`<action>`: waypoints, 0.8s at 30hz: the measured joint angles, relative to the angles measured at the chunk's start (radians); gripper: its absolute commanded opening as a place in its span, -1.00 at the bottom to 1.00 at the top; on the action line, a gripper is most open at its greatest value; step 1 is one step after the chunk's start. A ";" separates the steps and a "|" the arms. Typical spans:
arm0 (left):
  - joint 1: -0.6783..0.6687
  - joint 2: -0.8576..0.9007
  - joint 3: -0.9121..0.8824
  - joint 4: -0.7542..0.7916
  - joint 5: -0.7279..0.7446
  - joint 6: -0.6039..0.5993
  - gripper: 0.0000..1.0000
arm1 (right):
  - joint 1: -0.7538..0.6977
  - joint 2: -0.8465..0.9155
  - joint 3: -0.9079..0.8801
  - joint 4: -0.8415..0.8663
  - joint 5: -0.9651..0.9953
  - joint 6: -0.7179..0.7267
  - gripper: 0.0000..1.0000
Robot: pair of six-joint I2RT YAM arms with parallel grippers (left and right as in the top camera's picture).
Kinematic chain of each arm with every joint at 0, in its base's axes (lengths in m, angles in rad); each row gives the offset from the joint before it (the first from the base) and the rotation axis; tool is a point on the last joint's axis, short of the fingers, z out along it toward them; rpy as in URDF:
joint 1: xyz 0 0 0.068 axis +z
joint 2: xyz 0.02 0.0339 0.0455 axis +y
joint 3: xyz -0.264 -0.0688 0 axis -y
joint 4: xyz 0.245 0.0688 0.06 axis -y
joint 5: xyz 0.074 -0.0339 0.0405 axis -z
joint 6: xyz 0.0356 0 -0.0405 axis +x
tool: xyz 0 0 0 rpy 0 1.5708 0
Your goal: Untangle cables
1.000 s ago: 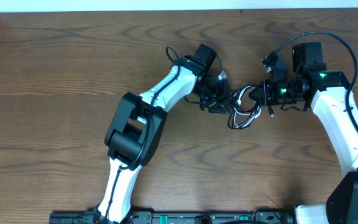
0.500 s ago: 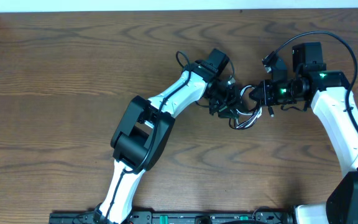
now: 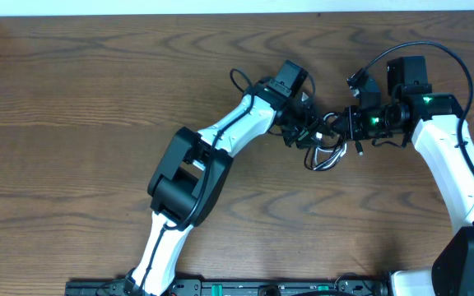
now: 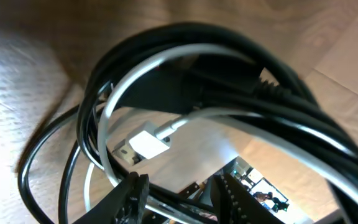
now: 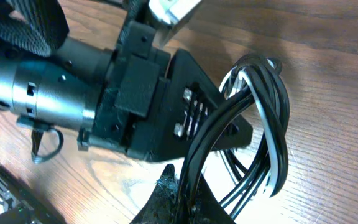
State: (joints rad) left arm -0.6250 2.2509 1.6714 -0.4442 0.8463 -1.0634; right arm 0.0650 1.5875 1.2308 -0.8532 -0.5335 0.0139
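Observation:
The cables (image 3: 326, 154), one black and one white, hang in a small tangled coil above the wooden table between my two grippers. My right gripper (image 3: 341, 125) is shut on a few black strands (image 5: 188, 190) and holds the looped bundle (image 5: 272, 124) up off the wood. My left gripper (image 3: 309, 131) has pushed into the coil from the left. In the left wrist view its fingers (image 4: 179, 183) stand apart, with black and white strands running across the gap. The black cable (image 4: 185, 37) arches over a white loop (image 4: 123, 81), and a white plug (image 4: 148, 144) hangs inside.
The left gripper's black body (image 5: 148, 93) sits right against the bundle, close to my right fingers. The right arm's own thick black wire (image 3: 459, 66) arcs above its wrist. The table's back edge (image 3: 220, 15) runs along the top.
My left arm has swung right and slightly up, bringing its gripper from beside the coil into the loops. The right arm has not moved and keeps its grip.

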 measured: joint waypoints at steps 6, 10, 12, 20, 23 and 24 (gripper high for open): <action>0.002 0.000 -0.017 -0.002 0.000 -0.010 -0.24 | 0.000 0.000 0.000 -0.007 0.011 0.000 -0.98; 0.041 0.000 -0.017 -0.001 0.000 0.006 -0.24 | 0.000 0.000 0.000 -0.004 0.013 0.000 -0.98; 0.064 0.000 -0.017 -0.011 0.001 0.013 -0.24 | 0.000 0.000 0.000 0.000 0.014 0.000 -0.98; 0.071 0.000 -0.032 -0.042 0.035 -0.042 -0.08 | 0.000 0.000 0.000 0.002 0.015 0.000 -0.98; 0.039 0.000 -0.064 0.000 0.044 -0.112 -0.07 | 0.000 0.000 0.000 0.001 0.015 0.000 -0.98; 0.031 0.000 -0.079 0.025 0.047 -0.137 -0.08 | 0.000 0.000 0.000 0.001 0.015 0.000 -0.98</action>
State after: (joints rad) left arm -0.5945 2.2509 1.5929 -0.4191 0.8928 -1.1999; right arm 0.0650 1.5875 1.2308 -0.8524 -0.5186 0.0139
